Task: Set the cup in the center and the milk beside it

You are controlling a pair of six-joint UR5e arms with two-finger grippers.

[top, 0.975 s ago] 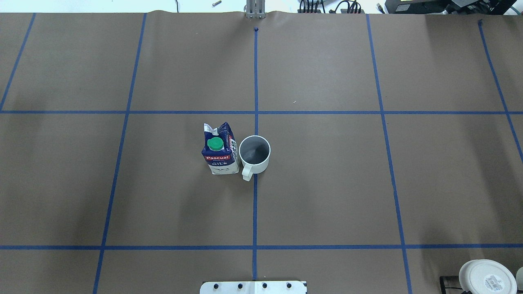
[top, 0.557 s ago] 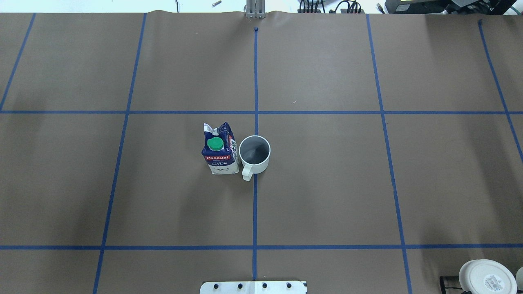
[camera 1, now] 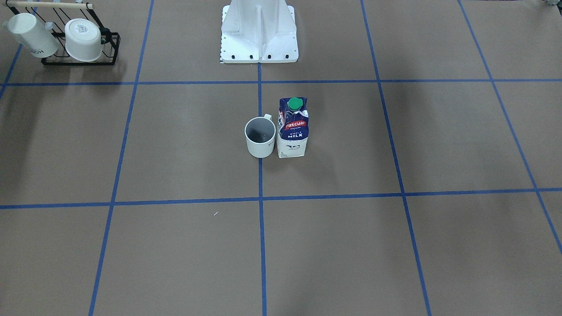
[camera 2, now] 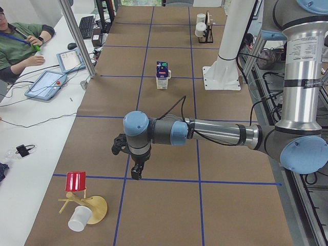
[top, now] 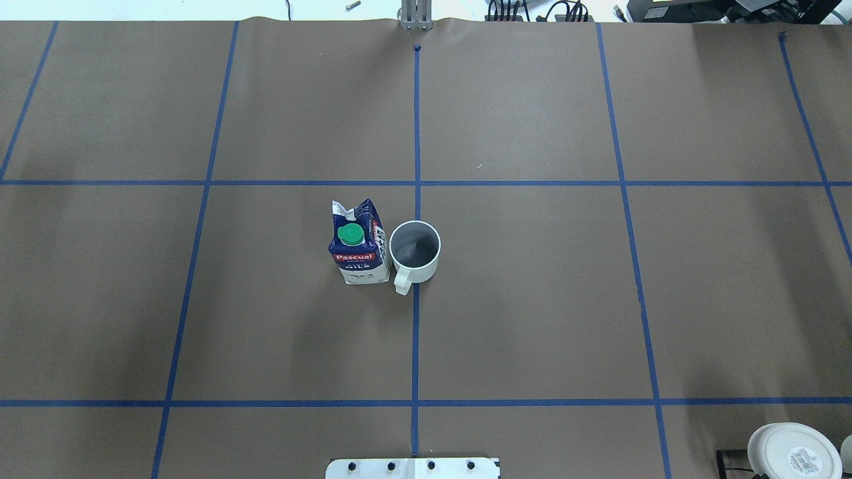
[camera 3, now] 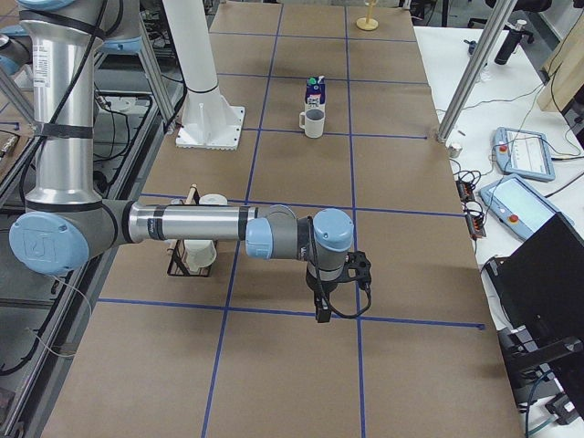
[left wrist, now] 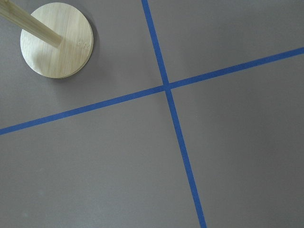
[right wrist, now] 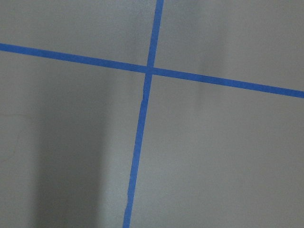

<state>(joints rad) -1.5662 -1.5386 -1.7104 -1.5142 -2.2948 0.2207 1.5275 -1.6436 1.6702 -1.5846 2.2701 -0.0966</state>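
Cup (top: 414,251) stands upright at mid-table on the central blue tape line (top: 416,120), with its handle turned toward the robot-side edge. The milk (top: 358,249) stands upright just beside it on the robot's left, green cap up; whether the two touch cannot be told. Neither arm is near them.

The left gripper (camera 2: 136,171) hangs pointing down over a tape crossing toward the table's left end, near a wooden stand (camera 2: 84,205) carrying a red cup (camera 2: 76,181). Whether its pincer is released or clenched cannot be told.

The right gripper (camera 3: 321,310) hangs pointing down toward the table's right end, beside a black wire rack (camera 3: 187,255) holding white mugs. Its pincer state likewise cannot be told.
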